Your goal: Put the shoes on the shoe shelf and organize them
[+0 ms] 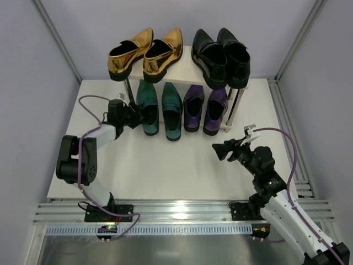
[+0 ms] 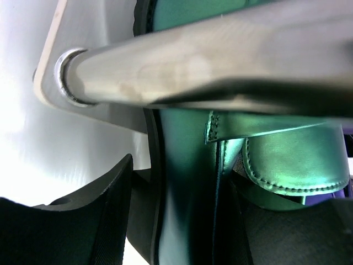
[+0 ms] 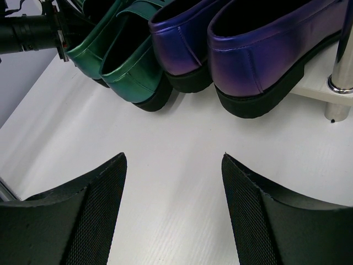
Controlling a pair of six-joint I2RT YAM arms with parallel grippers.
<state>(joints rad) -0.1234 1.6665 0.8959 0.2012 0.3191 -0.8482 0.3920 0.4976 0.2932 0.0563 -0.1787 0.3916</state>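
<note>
My left fingers straddle the outer side of the teal shoe (clamped? can't tell); my right fingers gape empty, facing the purple pair.

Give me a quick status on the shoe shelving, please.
Left gripper straddling outer side wall of left teal shoe, grip unclear. Right gripper open, empty. All four pairs on shoe shelf. Nothing in the way.

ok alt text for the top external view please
A two-tier shoe shelf holds a gold pair and black pair on top, teal pair and purple pair below, heels toward two robot arms. The left arm has jaws astride the outer teal shoe's left side; the right arm holds jaws open over the table, clear of the shoes.
</note>
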